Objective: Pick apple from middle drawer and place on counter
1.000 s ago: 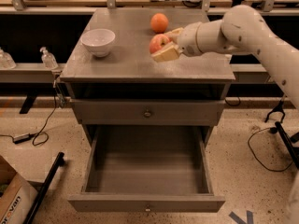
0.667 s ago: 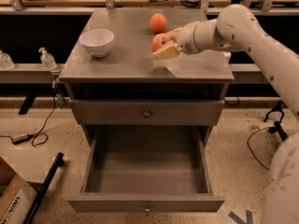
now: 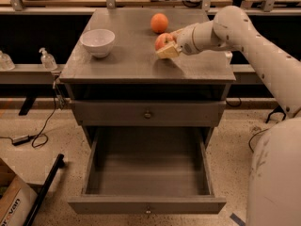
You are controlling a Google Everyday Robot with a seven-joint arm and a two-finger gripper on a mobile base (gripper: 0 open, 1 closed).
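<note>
1. We see the apple (image 3: 164, 40), small, round and red with a paler patch, over the counter (image 3: 127, 55) near the orange (image 3: 159, 22).
2. Against 1 second ago it sits slightly farther right and back; the middle drawer (image 3: 146, 173) remains pulled out.
3. The gripper (image 3: 168, 50) is letting go of the apple, its fingers below and right of it.

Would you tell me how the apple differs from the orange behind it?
The apple is red with a paler patch; the orange is evenly orange. The apple is being let go by the gripper above the counter, toward its right; the orange rests free on it. Both are round, similarly sized.
</note>
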